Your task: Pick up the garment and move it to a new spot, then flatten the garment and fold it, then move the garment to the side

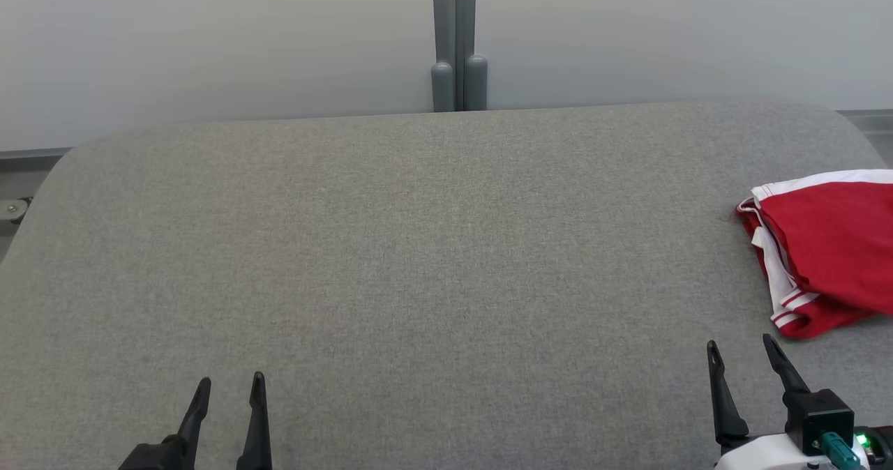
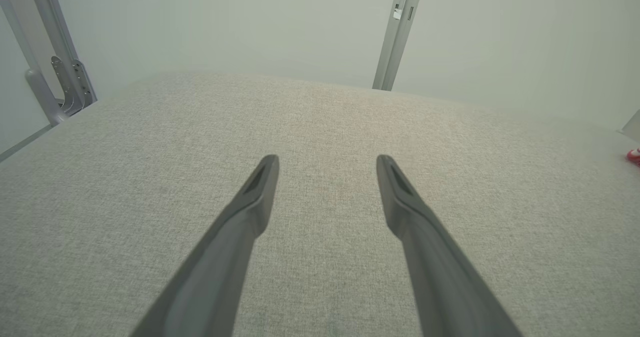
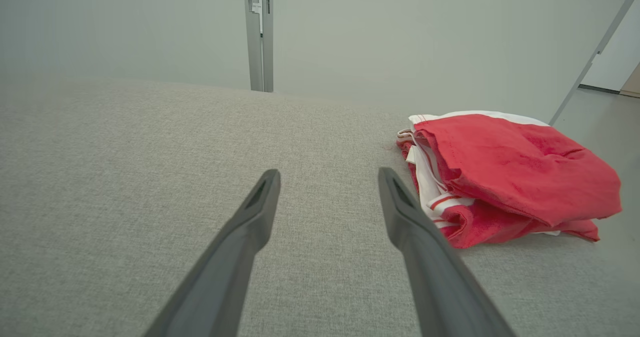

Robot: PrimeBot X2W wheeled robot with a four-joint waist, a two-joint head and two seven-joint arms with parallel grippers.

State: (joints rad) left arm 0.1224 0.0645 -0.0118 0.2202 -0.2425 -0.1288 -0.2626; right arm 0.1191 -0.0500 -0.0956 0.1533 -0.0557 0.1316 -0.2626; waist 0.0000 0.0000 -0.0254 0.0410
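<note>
Right now I see both claws at the near edge of the grey padded surface (image 1: 418,247). In the head camera, my left gripper (image 1: 231,378) sits at about seven o'clock, fingers spread apart with nothing between them and only bare fabric beyond the tips. My right gripper (image 1: 739,341) is at five o'clock, likewise spread wide and empty. The garment (image 1: 830,247), red with white trim, lies in a loosely folded, bunched heap at three o'clock, partly cut off by the frame's right edge. It rests on the surface near the right gripper's tips, clear of them. Through the right wrist camera it lies at about two o'clock from the fingers. A grey post (image 1: 457,38) stands at twelve o'clock against the pale wall.
</note>
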